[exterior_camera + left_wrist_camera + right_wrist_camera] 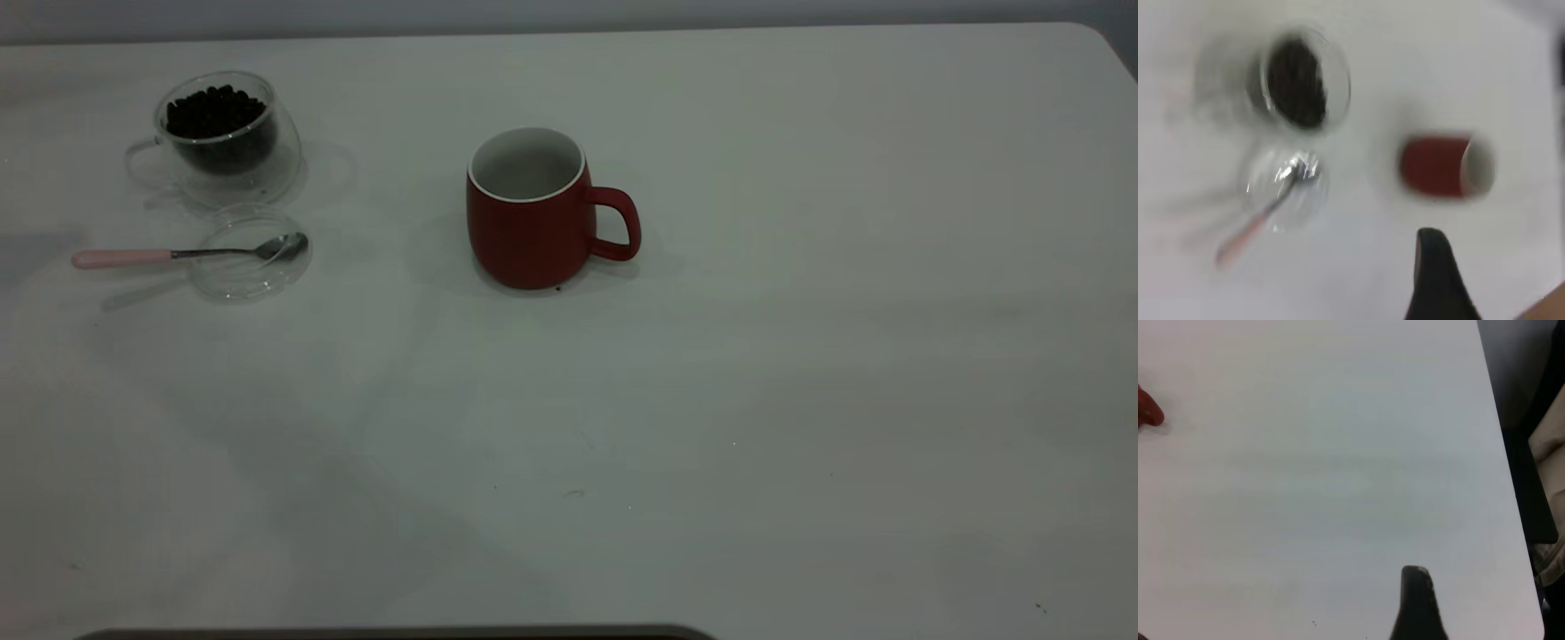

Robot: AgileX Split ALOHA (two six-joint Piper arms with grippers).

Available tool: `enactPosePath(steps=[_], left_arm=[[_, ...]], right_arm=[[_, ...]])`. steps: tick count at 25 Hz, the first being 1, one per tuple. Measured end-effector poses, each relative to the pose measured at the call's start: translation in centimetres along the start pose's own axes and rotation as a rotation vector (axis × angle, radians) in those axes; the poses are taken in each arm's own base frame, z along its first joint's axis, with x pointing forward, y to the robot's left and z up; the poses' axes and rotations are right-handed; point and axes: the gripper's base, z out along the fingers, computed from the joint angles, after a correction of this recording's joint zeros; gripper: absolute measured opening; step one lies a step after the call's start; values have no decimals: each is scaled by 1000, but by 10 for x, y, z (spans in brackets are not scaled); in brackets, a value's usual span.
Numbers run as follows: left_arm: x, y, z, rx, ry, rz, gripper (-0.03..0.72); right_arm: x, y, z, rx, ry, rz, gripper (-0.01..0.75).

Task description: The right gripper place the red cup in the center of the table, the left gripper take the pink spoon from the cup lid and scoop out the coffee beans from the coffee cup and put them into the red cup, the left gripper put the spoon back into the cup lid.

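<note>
Near mid-table (800, 356), matte dark-red mug, the red cup (532, 218), white inside, left gripper (1438, 267) only in wrist view, finger spread can't tell

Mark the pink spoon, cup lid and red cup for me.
pink spoon (120, 259), exterior view, on its pink handle.
cup lid (240, 277), exterior view, on its near glass rim.
red cup (524, 240), exterior view, on its outer wall.

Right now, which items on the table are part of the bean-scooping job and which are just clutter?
Job items:
red cup
coffee cup with coffee beans
cup lid
pink spoon, bowl resting in the lid

Lying about:
nothing else, only a few dark specks on the table
</note>
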Motion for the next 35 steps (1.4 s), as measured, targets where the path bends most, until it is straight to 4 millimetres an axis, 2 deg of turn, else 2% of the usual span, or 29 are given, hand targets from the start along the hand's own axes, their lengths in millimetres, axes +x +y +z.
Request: enactPosePath(steps=[4, 8, 11, 14, 18, 27, 32, 35], left_arm=[[13, -69, 2, -321, 201, 135, 517], [29, -125, 2, -601, 244, 208, 517], [47, -163, 9, -669, 229, 238, 517], [75, -192, 14, -678, 247, 316, 517], [118, -198, 3, -694, 269, 333, 517], [231, -161, -17, -719, 354, 299, 517], [281, -151, -34, -703, 230, 334, 517], [301, -149, -44, -683, 106, 360, 517]], right_arm=[[0, 0, 0, 0, -1, 0, 581], [0, 0, 0, 0, -3, 0, 581], [0, 0, -1, 0, -4, 0, 581], [0, 0, -1, 0, -4, 0, 581], [0, 0, -1, 0, -4, 0, 581], [0, 0, -1, 0, -4, 0, 581], [0, 0, -1, 0, -4, 0, 581], [0, 0, -1, 0, -4, 0, 581]])
